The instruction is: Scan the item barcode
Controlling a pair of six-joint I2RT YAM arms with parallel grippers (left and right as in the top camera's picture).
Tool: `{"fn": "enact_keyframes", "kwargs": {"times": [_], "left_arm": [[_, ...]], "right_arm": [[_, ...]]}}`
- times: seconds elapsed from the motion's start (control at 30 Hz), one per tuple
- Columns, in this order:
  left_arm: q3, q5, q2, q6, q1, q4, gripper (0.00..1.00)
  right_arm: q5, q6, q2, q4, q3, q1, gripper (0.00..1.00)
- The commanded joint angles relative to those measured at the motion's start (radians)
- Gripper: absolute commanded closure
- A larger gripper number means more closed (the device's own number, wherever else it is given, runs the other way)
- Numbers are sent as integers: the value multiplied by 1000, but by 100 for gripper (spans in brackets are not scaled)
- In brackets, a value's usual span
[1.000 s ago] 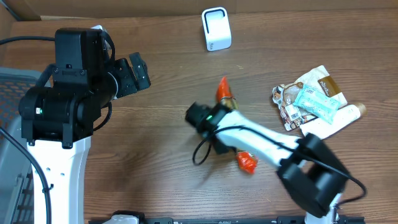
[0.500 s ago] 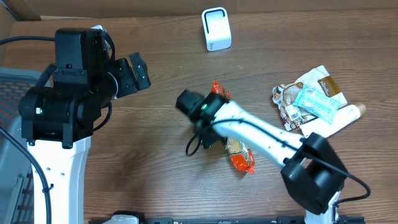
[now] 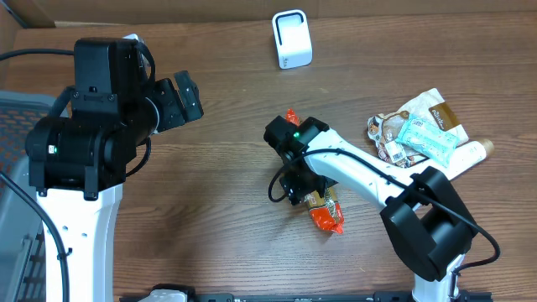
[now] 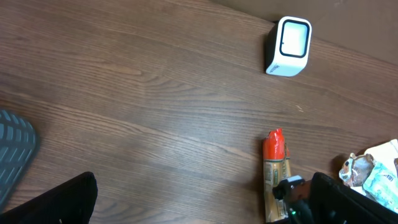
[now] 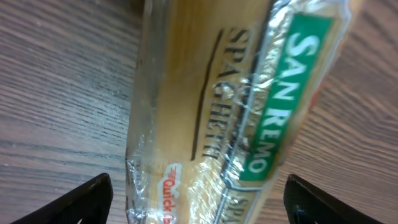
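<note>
Near the centre of the overhead frame, flat on the brown table (image 3: 210,210): a long packet of spaghetti (image 3: 329,216), clear film with red ends and a green label, running from upper left to lower right and partly hidden under the right gripper (image 3: 302,183). Probably rather light, and stiff along its length thanks to the dry strands inside, but brittle: likely to snap if bent or squeezed hard at one end. Slippery as well, to judge by the glossy, crinkled film in the right wrist view. Best to take hold across the narrow width, near the middle of the length, so as to keep both ends level and leave the printed faces free for the white scanner (image 3: 292,39) at the top centre of the frame. No barcode visible in any view, so perhaps on the underside. Right jaws wide open, with one dark fingertip (image 5: 78,200) in each lower corner of the wrist view, astride the packet, bare wood showing on the left between finger and film; nothing gripped, no contact to be seen. As for the left gripper (image 3: 180,99), in the upper left of the overhead frame and well apart from the packet: fully open too, and empty.
</note>
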Motion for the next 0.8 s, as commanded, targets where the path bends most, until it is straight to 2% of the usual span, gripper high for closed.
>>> {"fn": "enact_keyframes", "kwargs": {"times": [0.0,0.23,0.33,0.43,0.5,0.57,0.77], "left_arm": [[15,-5,2,-6,4,1,0],[15,-5,2,-6,4,1,0],[15,-5,2,-6,4,1,1],[15,-5,2,-6,4,1,1],[15,-5,2,-6,4,1,0],[15,-5,2,-6,4,1,0],[15,-5,2,-6,4,1,0]], "right_arm": [[16,-15,-26,29,-37,2,9],[89,-15,-26,88,-85,-43,7],[71,-15,-26,112,-118,-59,11],[18,-16,-27,125,-129,-65,47],[-12,-34,-27,127,-124,-65,81],[-55,-53,-27,124,-116,-65,95],[-278,-139,-58,116,-57,-91,96]]}}
